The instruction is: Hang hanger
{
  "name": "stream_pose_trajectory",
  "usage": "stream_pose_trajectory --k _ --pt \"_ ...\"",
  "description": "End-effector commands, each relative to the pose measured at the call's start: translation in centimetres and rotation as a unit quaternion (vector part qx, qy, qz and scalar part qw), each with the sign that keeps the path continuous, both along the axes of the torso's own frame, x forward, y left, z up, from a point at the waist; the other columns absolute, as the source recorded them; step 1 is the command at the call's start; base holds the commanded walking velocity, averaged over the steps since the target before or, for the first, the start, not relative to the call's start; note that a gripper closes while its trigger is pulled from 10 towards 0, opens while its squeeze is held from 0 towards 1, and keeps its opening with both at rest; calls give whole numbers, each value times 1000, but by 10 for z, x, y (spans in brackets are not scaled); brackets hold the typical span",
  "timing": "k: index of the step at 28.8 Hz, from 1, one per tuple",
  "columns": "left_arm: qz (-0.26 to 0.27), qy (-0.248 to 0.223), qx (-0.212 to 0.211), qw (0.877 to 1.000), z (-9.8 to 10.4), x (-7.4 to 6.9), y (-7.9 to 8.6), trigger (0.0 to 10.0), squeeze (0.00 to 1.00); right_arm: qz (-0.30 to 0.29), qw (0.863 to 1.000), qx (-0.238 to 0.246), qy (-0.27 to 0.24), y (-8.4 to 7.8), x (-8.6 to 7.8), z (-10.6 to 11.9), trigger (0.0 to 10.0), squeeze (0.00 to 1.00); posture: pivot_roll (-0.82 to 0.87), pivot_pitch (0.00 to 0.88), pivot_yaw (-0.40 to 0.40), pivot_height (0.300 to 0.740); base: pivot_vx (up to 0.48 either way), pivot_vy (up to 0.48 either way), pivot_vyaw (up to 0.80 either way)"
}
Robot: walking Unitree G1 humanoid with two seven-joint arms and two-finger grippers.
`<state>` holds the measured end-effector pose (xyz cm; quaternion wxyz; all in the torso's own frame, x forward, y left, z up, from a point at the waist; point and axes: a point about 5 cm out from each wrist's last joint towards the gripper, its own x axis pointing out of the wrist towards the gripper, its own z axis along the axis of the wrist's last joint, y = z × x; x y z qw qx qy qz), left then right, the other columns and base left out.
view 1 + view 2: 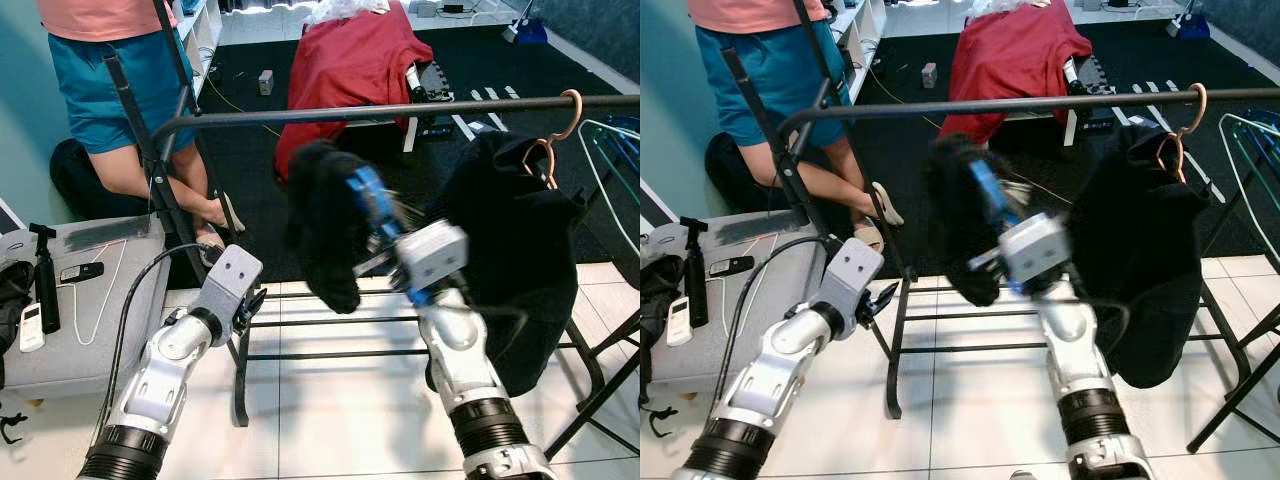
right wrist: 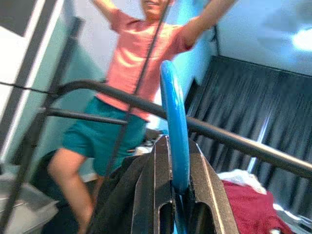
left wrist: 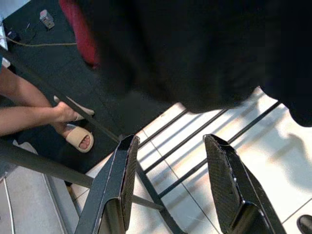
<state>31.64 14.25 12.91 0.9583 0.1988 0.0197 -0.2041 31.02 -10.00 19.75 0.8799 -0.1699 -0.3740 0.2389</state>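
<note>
A: What do we have around us?
B: A black rail (image 1: 400, 110) crosses in front of us, with a pink hanger (image 1: 560, 130) hooked near its right end carrying a dark garment (image 1: 515, 250). A person (image 1: 120, 90) in teal shorts stands behind the rack's left upright, and red cloth (image 1: 345, 70) lies draped further back. On the grey bench (image 1: 90, 330) to our left rest a remote (image 1: 32, 327) and a phone (image 1: 80, 271)

A: And the blue hanger (image 1: 372, 200)?
B: Our right gripper (image 2: 173, 195) is clamped on it just below the rail, the hook rising up and tilted back-left, a black garment (image 1: 320, 225) hanging from it

A: The left gripper (image 3: 170, 190)?
B: Fingers spread, holding nothing, low by the rack's leg
</note>
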Motion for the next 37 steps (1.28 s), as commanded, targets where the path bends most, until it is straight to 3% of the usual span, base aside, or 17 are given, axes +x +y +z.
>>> stream_pose_trajectory --k 1,4,7,10,12,18,19,20,21,22,25,27,29,34,36,37 --pt "-11 9 9 1000 -5 -2 -3 10000 0 6 1000 14 -16 1 -3 4 10000 0 -82 109 50 740 0 0 0" --pt "-19 15 9 1000 -7 -3 -4 10000 0 8 1000 20 -12 2 -3 4 10000 0 -85 109 52 740 0 0 0" --pt "-63 45 -3 997 -12 -6 -22 10000 0 8 999 32 -21 9 1 13 10000 0 -83 109 50 740 0 0 0" --pt "-69 52 -5 996 -12 -4 -28 10000 0 -4 999 38 -24 8 5 16 10000 0 -81 108 48 740 0 0 0" --pt "-69 52 -5 996 -12 -4 -28 10000 0 -4 999 38 -24 8 5 16 10000 0 -81 108 48 740 0 0 0" --pt "-37 61 -59 996 -6 6 -48 10000 0 -66 992 109 5 -2 26 26 10000 0 -85 112 49 740 0 0 0" --pt "-50 64 -78 994 -2 7 -62 10000 0 -84 988 130 21 -5 32 27 10000 0 -81 119 41 740 0 0 0" --pt "-50 64 -78 994 -2 7 -62 10000 0 -84 988 130 21 -5 32 27 10000 0 -81 119 41 740 0 0 0" --pt "-71 67 -96 991 2 9 -76 10000 0 -94 985 141 31 -6 37 28 10000 0 -79 120 38 740 0 0 0" --pt "-71 67 -96 991 2 9 -76 10000 0 -94 985 141 31 -6 37 28 10000 0 -79 120 38 740 0 0 0" --pt "-110 73 -110 985 6 12 -101 10000 0 -99 981 162 39 -5 41 34 10000 0 -84 121 38 740 0 0 0" --pt "-110 73 -110 985 6 12 -101 10000 0 -99 981 162 39 -5 41 34 10000 0 -84 121 38 740 0 0 0" --pt "-108 74 -97 987 2 17 -111 10000 0 -91 977 187 43 -1 40 40 10000 0 -90 127 46 740 0 0 0" --pt "-76 71 -88 991 -2 22 -111 10000 0 -78 972 214 52 2 39 44 10000 0 -91 128 46 740 0 0 0" --pt "-61 66 -82 993 -4 25 -108 10000 0 -58 969 229 67 7 40 44 10000 0 -91 129 47 740 0 0 0" --pt "-42 62 -86 993 -4 28 -103 10000 0 -13 965 244 97 19 40 44 10000 0 -91 129 47 740 0 0 0"
